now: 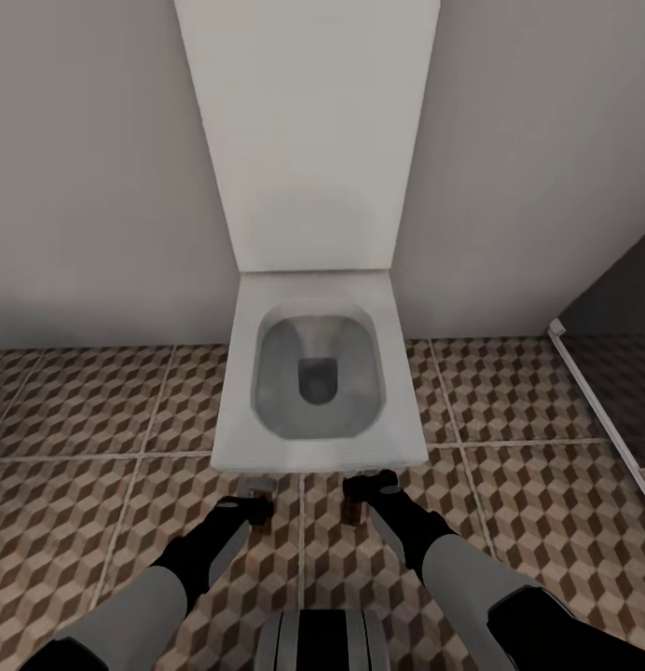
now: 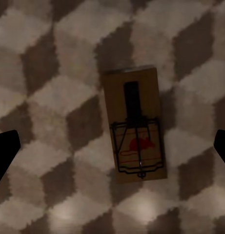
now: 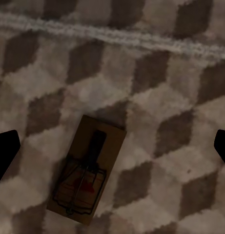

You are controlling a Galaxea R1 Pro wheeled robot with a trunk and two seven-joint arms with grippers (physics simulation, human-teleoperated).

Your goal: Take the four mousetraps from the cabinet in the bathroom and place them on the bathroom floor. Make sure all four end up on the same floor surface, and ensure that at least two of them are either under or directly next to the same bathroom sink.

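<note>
One mousetrap, a tan board with a dark wire spring and a red mark, lies flat on the cube-patterned bathroom floor. My left gripper hangs open above it, fingers spread wide on either side and apart from it. A second mousetrap lies flat on the tiles, below and off to one side of my open right gripper. In the head view both grippers, left and right, hover low just in front of a small square white unit. The cabinet and the sink are out of view.
The white unit with a recessed top stands against the wall straight ahead, its tall white back panel rising behind it. A white-framed dark glass partition runs along the right. Tiled floor extends to the left and right of the unit.
</note>
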